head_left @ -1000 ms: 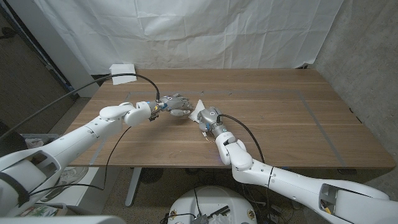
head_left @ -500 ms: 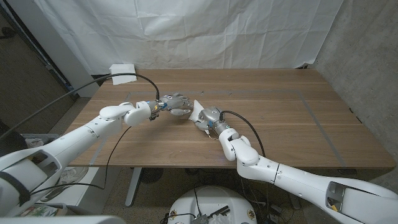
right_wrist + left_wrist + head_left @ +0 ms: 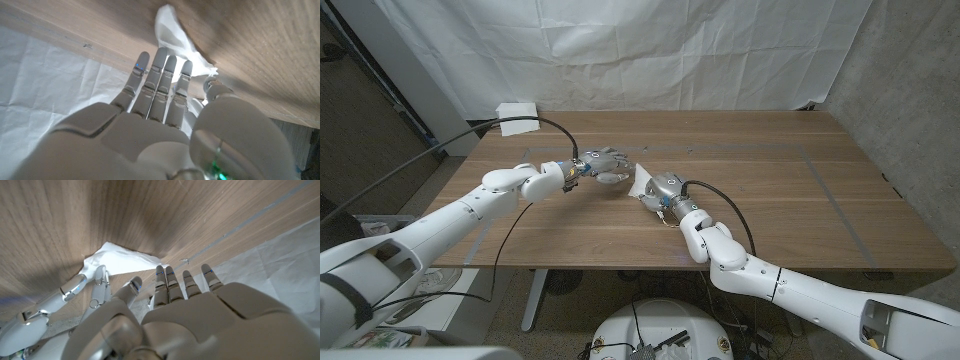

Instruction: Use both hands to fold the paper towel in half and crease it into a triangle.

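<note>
The white paper towel (image 3: 639, 178) stands crumpled and lifted off the wooden table (image 3: 770, 190), between my two hands. My right hand (image 3: 662, 189) is against its near side and pinches an edge of it between thumb and fingers; in the right wrist view the paper towel (image 3: 173, 31) rises beyond the right hand (image 3: 160, 107). My left hand (image 3: 604, 164) hovers just to the left of the towel with its fingers straight and apart, holding nothing. In the left wrist view the left hand (image 3: 190, 315) reaches toward the paper towel (image 3: 120, 260), whose underside casts a shadow on the wood.
A white box (image 3: 517, 110) sits at the table's far left corner, with my left arm's black cable (image 3: 470, 140) passing in front of it. A white sheet (image 3: 650, 50) hangs behind the table.
My right arm has swung to the right and its hand has shifted slightly with the towel. The left hand has edged a little farther away.
</note>
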Motion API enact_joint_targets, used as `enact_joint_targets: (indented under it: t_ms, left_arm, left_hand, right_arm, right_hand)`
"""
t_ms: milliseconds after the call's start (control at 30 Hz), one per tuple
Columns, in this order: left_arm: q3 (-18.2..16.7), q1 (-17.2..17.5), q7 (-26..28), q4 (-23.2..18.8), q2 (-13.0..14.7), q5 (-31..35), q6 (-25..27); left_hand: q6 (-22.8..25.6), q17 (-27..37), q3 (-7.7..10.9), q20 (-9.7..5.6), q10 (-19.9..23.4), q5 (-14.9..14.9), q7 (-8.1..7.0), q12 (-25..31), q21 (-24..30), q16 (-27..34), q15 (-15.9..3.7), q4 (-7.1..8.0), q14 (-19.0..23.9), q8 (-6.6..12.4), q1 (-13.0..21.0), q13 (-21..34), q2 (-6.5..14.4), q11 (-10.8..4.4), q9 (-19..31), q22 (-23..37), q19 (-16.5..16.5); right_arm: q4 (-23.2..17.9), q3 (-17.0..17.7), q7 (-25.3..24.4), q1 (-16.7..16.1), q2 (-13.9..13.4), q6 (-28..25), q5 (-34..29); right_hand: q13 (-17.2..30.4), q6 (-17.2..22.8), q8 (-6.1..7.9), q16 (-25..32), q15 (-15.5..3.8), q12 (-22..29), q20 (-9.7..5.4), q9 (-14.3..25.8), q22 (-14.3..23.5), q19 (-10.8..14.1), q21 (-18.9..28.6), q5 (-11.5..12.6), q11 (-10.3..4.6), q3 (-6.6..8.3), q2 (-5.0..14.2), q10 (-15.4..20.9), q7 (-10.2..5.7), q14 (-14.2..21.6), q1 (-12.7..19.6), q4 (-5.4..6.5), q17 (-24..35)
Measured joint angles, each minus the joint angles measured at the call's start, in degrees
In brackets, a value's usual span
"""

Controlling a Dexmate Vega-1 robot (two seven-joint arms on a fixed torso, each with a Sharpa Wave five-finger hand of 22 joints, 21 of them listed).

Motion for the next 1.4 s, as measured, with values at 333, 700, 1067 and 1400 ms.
enact_joint_targets:
  t_ms: [333, 700, 1067, 1400]
  left_arm:
    - [0.6, -0.7, -0.3, 0.5, -0.6, 0.4, 0.0]
    - [1.0, -1.3, -0.8, 0.8, -1.0, 0.7, 0.0]
    - [1.1, -1.6, -1.0, 1.0, -1.0, 0.6, 0.0]
    - [1.1, -1.8, -1.0, 1.1, -1.0, 0.5, -0.5]
  left_hand:
    - [0.0, 0.0, 0.00, 0.00, -0.2, 0.0, 0.00, 0.0, 0.0, 0.0, 0.00, 0.00, 0.0, 0.00, 0.1, 0.0, 0.1, -0.20, 0.0, 0.0, 0.0]
    - [-0.3, 0.2, -0.01, 0.00, -0.2, -0.4, 0.30, 0.0, 0.0, 0.0, -0.22, 0.00, -0.2, 0.00, 0.0, 0.0, 0.0, -0.19, 0.0, 0.0, 0.0]
    - [-0.3, 0.2, -0.17, 0.00, -0.2, -0.4, 0.30, 0.0, 0.0, 0.0, -0.22, 0.16, -0.2, 0.01, -0.2, 0.0, -0.2, -0.19, 0.0, 0.0, 0.0]
    - [-0.3, 0.2, -0.17, 0.00, -0.2, -0.4, 0.30, 0.0, 0.0, 0.0, -0.22, 0.16, -0.2, 0.24, -0.2, 0.0, -0.2, -0.19, 0.0, 0.0, 0.0]
  right_arm:
    - [-2.3, 1.8, -4.4, -2.2, -0.9, 0.8, -0.9]
    - [-3.4, 3.0, -6.2, -3.7, -1.7, 2.0, -0.8]
    - [-1.9, 2.3, -3.2, -3.2, -1.8, 2.4, -0.8]
    - [-0.3, 1.9, -1.2, -2.9, -1.6, 2.1, -1.0]
  right_hand:
    - [0.5, 1.0, 0.09, 0.4, -0.06, 0.1, -0.01, 0.1, 0.0, 0.0, -0.7, 0.0, -0.39, 0.37, 0.00, 1.0, -0.58, 1.2, 0.6, -1.05, 0.2]
    - [2.6, 8.1, 2.54, 2.9, -0.71, 4.3, 0.39, 0.5, 0.0, 0.4, -2.0, -0.3, 0.55, -0.89, 0.04, 9.6, 1.17, 4.6, -1.2, -1.95, 2.4]
    - [2.2, 7.6, 1.81, 0.9, -0.24, 3.2, 0.71, 0.3, 0.0, 0.1, -2.9, -0.5, 0.18, -1.63, -0.53, 7.0, 1.05, 3.1, -5.2, -1.21, 1.5]
    - [1.9, 7.3, 1.42, 0.4, -0.16, 2.6, 0.71, 0.3, 0.0, 0.1, -3.7, -0.5, 0.76, -2.55, -0.67, 6.5, 1.36, 3.0, -7.9, -0.29, 1.5]
